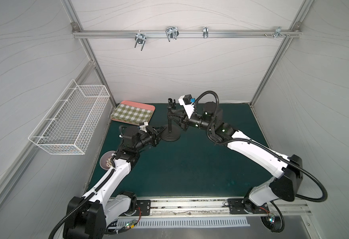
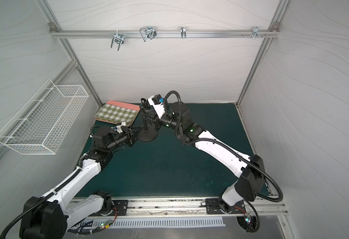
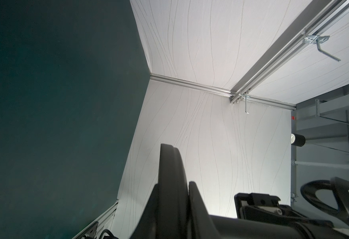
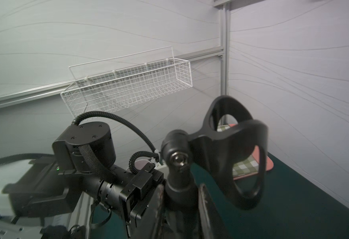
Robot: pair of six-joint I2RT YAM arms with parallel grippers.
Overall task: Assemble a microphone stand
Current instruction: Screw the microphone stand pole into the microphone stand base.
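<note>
The black microphone stand is held upright above the green mat in both top views. Its round domed base (image 1: 170,136) (image 2: 146,136) carries the thin rod (image 1: 170,124), which ends above in a U-shaped clip (image 1: 171,102) (image 4: 235,144). My left gripper (image 1: 162,131) (image 3: 174,192) lies low and is shut on the base's rim (image 3: 169,169), one finger on each face. Coming in from the right, my right gripper (image 1: 171,115) (image 4: 179,192) is shut on the rod (image 4: 179,182) just under the clip's joint.
A green checked tray (image 1: 133,112) lies at the back left, close to the stand. A small bowl (image 1: 107,162) sits by the left arm's elbow. A white wire basket (image 1: 70,122) hangs on the left wall, and metal hooks (image 1: 171,34) hang from the back rail.
</note>
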